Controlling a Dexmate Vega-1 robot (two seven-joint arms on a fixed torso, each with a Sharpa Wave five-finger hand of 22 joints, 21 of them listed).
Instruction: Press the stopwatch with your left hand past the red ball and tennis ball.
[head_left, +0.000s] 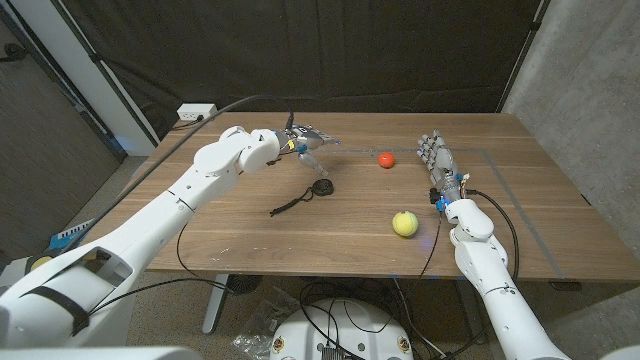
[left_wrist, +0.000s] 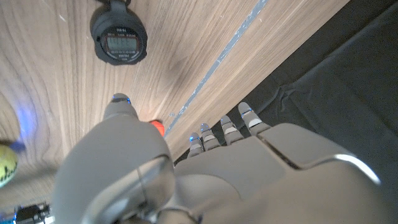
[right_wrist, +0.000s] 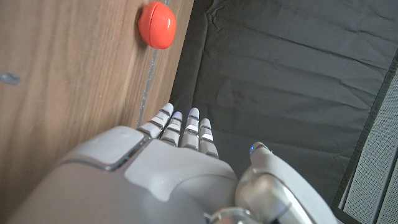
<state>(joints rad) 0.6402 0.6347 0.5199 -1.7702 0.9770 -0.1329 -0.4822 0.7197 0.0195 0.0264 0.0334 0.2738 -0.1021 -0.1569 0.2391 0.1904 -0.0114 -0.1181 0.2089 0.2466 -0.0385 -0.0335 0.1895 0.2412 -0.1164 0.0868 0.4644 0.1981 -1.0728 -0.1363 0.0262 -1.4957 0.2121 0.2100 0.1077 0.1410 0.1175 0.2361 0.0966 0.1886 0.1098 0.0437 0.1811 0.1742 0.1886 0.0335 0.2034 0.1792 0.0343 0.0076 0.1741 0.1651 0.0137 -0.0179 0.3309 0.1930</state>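
**Bring the left hand down onto the stopwatch**

Your left hand (head_left: 303, 139) hangs over the far left part of the table (head_left: 300, 225), above and just behind the stopwatch (head_left: 321, 189), which lies face up on the wood with its black cord (head_left: 288, 205) trailing toward you. From the left wrist camera the stopwatch (left_wrist: 118, 39) sits ahead of the thumb (left_wrist: 119, 106), apart from it, so nothing is pressed yet. Lower the hand and lead with one fingertip onto the watch's button; the case looks light and may skid if you come in at a slant, so push straight down.

The red ball (head_left: 385, 159) and the tennis ball (head_left: 404, 223) lie well off to the right of the watch, clear of your path.

The left hand holds nothing, its fingers (left_wrist: 226, 127) stretched out and spread. Your right hand (head_left: 439, 162) waits near the red ball, fingers straight and apart, gripping nothing.
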